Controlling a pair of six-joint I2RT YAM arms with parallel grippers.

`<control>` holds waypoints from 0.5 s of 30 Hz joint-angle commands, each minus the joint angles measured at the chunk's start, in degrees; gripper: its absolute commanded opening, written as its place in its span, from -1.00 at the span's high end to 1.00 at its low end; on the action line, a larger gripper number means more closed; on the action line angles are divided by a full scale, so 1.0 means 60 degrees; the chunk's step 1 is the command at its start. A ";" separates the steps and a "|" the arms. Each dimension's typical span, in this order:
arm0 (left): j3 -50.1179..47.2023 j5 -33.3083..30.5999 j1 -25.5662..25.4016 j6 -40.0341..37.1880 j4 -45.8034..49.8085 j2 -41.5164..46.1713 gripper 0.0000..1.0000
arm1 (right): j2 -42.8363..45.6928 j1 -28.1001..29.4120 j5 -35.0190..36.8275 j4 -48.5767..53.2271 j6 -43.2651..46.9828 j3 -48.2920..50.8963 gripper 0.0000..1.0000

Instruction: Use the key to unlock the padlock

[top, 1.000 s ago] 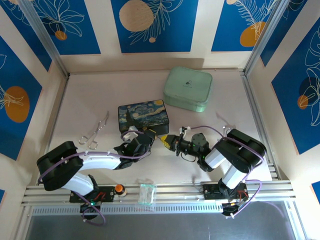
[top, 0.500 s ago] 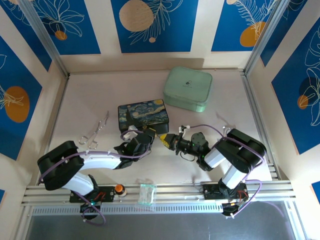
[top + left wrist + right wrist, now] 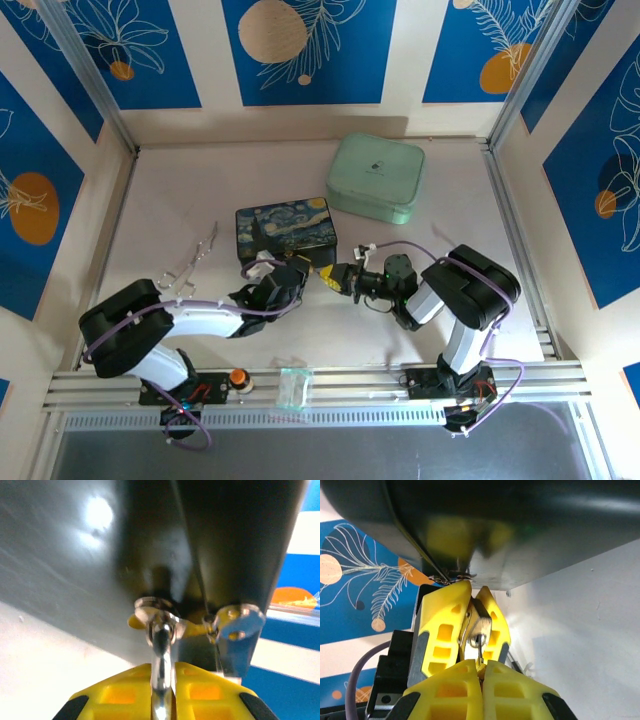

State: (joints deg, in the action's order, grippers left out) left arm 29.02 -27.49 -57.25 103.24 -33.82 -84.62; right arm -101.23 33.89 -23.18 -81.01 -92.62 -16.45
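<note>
In the top view's lower middle, the left hand clamps the padlock, keyhole facing the right hand, which pinches the key, shaft aimed into it. The right arm has swung leftward.

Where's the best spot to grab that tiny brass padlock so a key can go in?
Probably grip the tiny brass padlock by its flat body sides, coming in sideways as the left gripper does; the keyhole end then stays clear for the thin metal key.
</note>
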 commanded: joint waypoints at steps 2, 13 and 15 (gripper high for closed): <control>0.0105 0.1161 -0.0243 0.0114 -0.1688 0.0055 1.00 | -0.0380 -0.0303 -0.0725 0.0101 0.0241 -0.0419 1.00; 0.0386 0.1549 -0.0283 0.0049 -0.1937 -0.0242 1.00 | -0.0961 -0.0164 -0.1161 0.0099 0.0377 -0.0950 1.00; 0.0466 0.1633 -0.0338 0.0046 -0.1958 -0.0385 1.00 | -0.1035 0.0036 -0.1132 0.0105 0.0350 -0.1120 1.00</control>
State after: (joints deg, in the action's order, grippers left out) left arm 28.53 -25.47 -57.10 103.48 -36.80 -86.48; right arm -106.26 31.70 -29.58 -81.36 -91.85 -20.34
